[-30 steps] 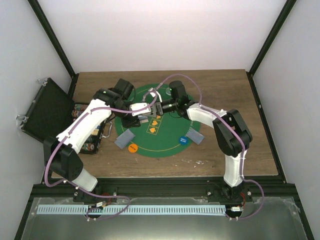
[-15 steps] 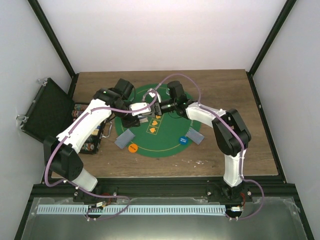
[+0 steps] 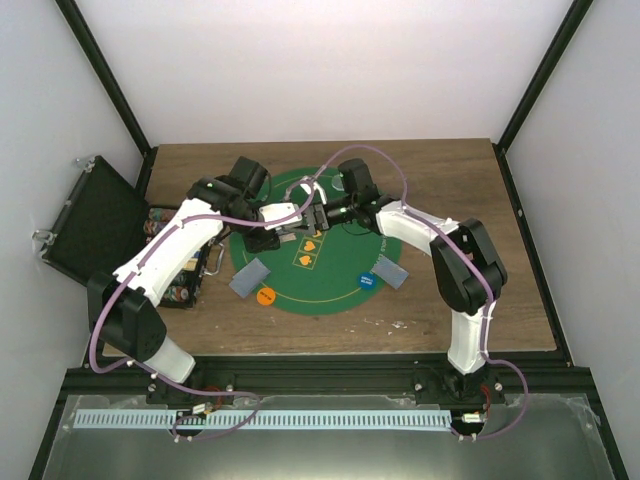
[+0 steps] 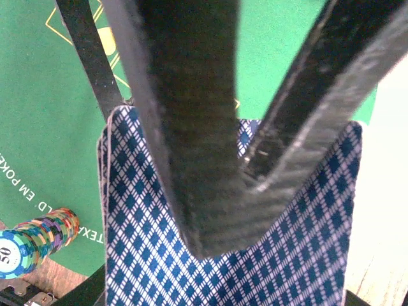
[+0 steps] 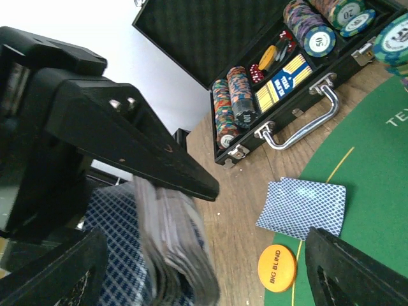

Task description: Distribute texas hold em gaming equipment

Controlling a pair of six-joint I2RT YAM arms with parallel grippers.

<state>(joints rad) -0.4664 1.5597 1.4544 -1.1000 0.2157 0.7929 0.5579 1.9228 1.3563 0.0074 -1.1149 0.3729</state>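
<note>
Above the centre of the green mat point(image 3: 330, 290): left gripper point(image 3: 288, 234) clenched on the card deck point(image 4: 159, 248); right gripper point(image 3: 317, 216) spread wide beside it. At the mat's near edge: 2 dealt sets, left card pile point(image 3: 250, 277) and right card pile point(image 3: 392, 270), with orange disc point(image 3: 265, 296) and blue disc point(image 3: 368, 281).

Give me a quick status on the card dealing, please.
Left gripper shut on deck. Right gripper open at deck. Two dealt piles at mat's edge. Case open, left of mat.

Deck point(image 4: 287, 255), blue diamond-pattern backs, is held off the mat point(image 3: 320, 295) over its far middle. Left card pile point(image 3: 250, 277) and right card pile point(image 3: 392, 270) lie face down at the mat's near edges. Orange disc point(image 3: 265, 296), marked BIG BLIND, sits just beside the left card pile. Blue disc point(image 3: 367, 281) sits just beside the right card pile.
</note>
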